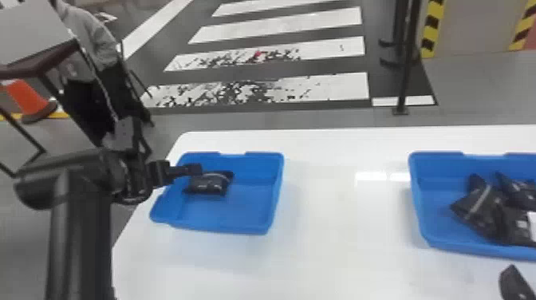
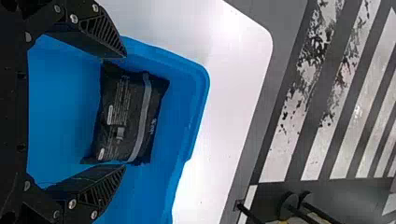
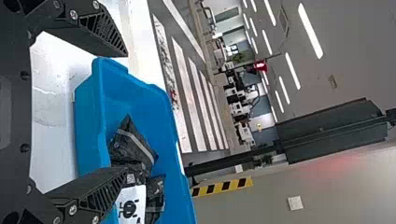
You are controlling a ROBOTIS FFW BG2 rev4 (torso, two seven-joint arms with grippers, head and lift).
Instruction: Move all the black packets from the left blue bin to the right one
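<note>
Where the left blue bin (image 1: 243, 211) sits, centre-left, left hand (image 1: 198, 170) spread near black packet (image 1: 209, 185). Right hand (image 1: 513, 281) spread, lower right.

Left arm: smooth black left arm of rounded links (image 1: 79, 239) rises from the head view's bottom edge, then bends sharply toward its fingers. Black jointed left wrist (image 1: 129, 175) lies just behind them. Black left gripper with two flat fingers (image 1: 195, 169) points toward the robot's right. Left wrist view: left gripper (image 2: 125, 111) spread wide, its tapered, ribbed black fingertips (image 2: 112, 42) well apart. Small silver screws (image 2: 74, 18) sit at the finger bases.

Right arm: black right gripper with two flat fingers (image 1: 513, 284) shows one dark fingertip at the head view's bottom edge, near the right corner. Right wrist view: right gripper (image 3: 126, 112) likewise spread, fingertips facing each other across an open gap.
</note>
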